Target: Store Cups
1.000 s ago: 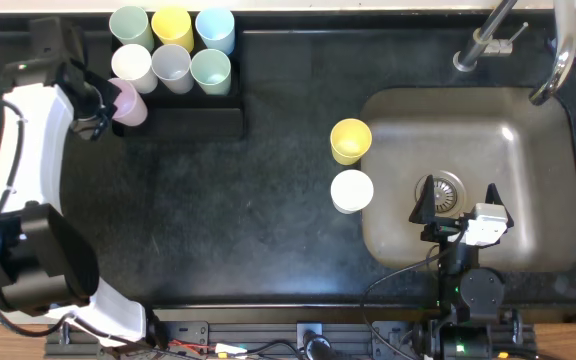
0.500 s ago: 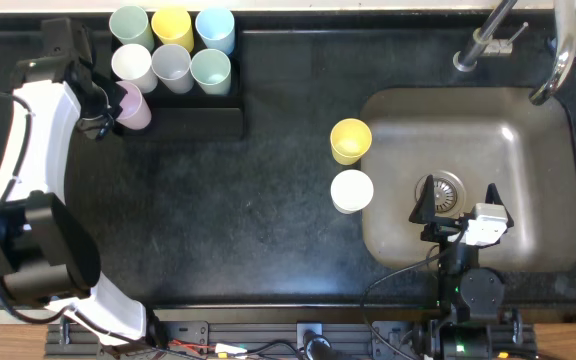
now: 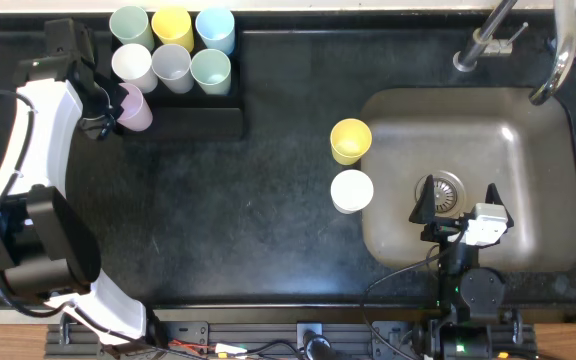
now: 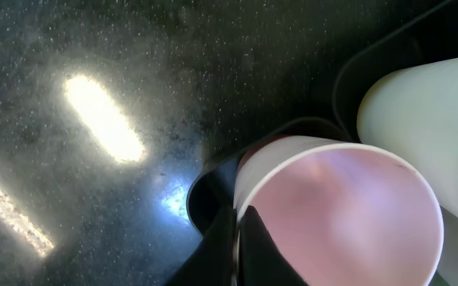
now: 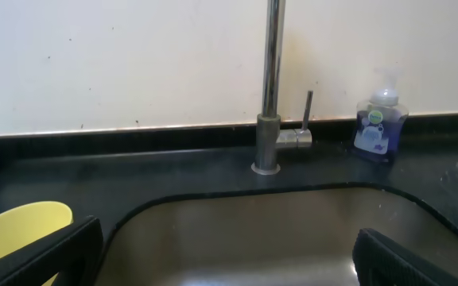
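Note:
A pink cup tilts over the front left slot of the black rack, and my left gripper is shut on its rim. In the left wrist view the pink cup hangs just above the dark slot opening, beside a white racked cup. Several cups stand in the rack, among them a green one and a mint one. A yellow cup and a white cup stand on the counter by the sink. My right gripper rests open over the sink.
The steel sink takes up the right side, with the faucet and a soap bottle behind it. The yellow cup shows beside my right gripper. Dark counter lies between rack and sink.
My left arm has lowered slightly, carrying the pink cup closer over the rack's front left slot. The right arm has not moved.

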`<state>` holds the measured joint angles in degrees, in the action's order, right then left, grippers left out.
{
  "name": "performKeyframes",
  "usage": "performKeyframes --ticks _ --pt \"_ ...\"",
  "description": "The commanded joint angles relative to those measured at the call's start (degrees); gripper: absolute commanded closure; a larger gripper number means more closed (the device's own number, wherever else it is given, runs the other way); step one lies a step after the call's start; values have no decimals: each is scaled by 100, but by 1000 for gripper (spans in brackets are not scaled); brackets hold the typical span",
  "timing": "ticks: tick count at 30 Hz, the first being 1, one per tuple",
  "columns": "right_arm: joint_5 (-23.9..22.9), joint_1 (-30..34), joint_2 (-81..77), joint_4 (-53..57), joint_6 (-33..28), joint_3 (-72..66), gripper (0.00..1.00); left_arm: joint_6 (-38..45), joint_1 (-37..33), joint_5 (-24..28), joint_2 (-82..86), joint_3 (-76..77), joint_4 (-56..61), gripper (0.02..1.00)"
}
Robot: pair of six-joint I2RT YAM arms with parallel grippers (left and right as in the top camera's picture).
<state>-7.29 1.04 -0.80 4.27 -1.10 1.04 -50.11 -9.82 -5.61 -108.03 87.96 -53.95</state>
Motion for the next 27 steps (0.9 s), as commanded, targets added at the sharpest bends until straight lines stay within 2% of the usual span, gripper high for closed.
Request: performKeyframes --ticks 1,2,3,14,20,24,27 --pt "37 15 50 -28 2 -76 3 -96 22 -2 -240 24 122 200" --pt "37 15 50 -28 0 -76 3 -96 22 -2 -240 24 109 75" --pt "37 15 50 -28 2 -76 3 -96 22 -4 -236 24 101 23" --pt "37 15 50 -28 0 -76 3 -92 22 4 352 24 24 18" --pt "37 15 50 -28 2 -76 3 22 68 306 1126 24 -297 18" --pt "37 15 50 -28 0 -76 3 463 426 361 1585 44 -293 18" --pt "37 15 50 -28 0 -76 5 1010 1040 356 1631 205 -317 18"
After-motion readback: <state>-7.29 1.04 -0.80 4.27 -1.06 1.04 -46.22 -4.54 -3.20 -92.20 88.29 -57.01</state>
